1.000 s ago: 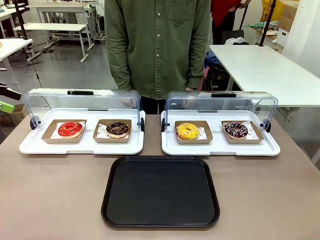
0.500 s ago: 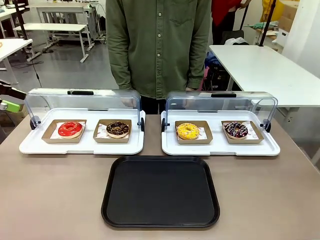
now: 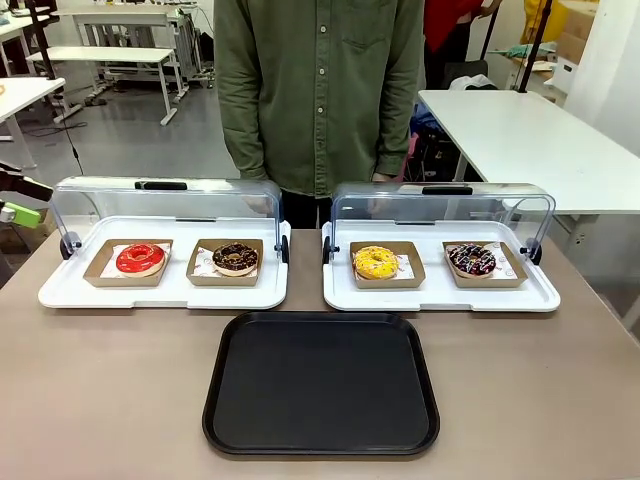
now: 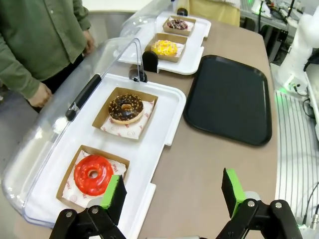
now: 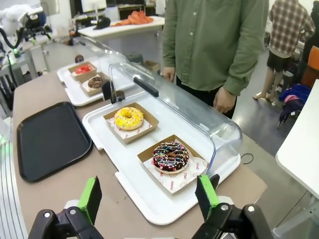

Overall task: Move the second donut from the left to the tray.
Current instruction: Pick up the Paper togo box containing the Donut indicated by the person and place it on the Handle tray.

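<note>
1. The left gripper [image 4: 173, 191] hangs spread open, holding nothing, by the left display tray [image 3: 60, 295].
2. Two white display trays stand at the far side with their clear lids tipped back, holding four boxed donuts, two in each.
3. The left one holds the red donut [image 3: 140, 258], then the chocolate donut [image 3: 235, 258], second from left.
4. One black tray [image 3: 320, 385] lies near, at centre; one person [image 3: 320, 90] stands beyond.
5. The right display tray [image 3: 540, 298] holds the yellow donut [image 3: 375, 262], then the drizzled donut [image 3: 471, 259].
6. The right gripper [image 5: 148, 195] is spread open and empty near that tray's right end.

matt blk plastic tray [image 3: 320, 385], clear glossy lid [image 3: 170, 200]
</note>
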You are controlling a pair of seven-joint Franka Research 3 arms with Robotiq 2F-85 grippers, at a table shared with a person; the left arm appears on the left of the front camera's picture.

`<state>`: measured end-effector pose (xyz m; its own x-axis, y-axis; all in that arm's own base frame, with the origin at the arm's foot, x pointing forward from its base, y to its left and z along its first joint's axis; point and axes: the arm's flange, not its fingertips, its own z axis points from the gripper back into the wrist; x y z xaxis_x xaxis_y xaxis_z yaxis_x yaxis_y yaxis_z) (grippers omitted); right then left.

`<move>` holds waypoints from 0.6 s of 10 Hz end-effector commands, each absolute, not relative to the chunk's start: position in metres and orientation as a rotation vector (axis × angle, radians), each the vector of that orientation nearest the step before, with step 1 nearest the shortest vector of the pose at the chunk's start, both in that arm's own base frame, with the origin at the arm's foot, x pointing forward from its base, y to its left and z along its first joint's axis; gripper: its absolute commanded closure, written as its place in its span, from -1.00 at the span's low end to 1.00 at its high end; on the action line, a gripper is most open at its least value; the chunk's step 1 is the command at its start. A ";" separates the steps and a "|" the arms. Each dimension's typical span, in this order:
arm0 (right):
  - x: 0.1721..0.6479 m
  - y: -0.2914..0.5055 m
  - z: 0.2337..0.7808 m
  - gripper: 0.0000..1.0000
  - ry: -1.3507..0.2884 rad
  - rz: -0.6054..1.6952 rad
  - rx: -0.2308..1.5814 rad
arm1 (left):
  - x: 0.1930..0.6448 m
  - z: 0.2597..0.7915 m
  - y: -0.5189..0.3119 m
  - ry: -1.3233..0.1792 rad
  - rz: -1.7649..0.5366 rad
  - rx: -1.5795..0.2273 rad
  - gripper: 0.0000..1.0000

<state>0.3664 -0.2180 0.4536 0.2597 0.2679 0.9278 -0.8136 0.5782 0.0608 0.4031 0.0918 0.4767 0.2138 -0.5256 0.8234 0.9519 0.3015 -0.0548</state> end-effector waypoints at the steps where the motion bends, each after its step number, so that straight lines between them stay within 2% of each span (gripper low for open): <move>1: 0.368 -0.218 0.453 -1.00 -1.111 0.812 0.609 | 0.419 0.454 0.123 -0.849 -1.154 -0.766 -1.00; 5: 0.368 -0.218 0.453 -1.00 -1.111 0.812 0.609 | 0.416 0.441 0.150 -0.932 -1.182 -0.780 -1.00; 6: 0.368 -0.218 0.453 -1.00 -1.111 0.812 0.609 | 0.411 0.433 0.138 -0.873 -1.167 -0.767 -1.00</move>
<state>0.3656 -0.2178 0.4547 0.2605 0.2701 0.9269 -0.8128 0.5795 0.0595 0.4121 0.1492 0.4306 0.1473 -0.4323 0.8896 0.9734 0.2229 -0.0528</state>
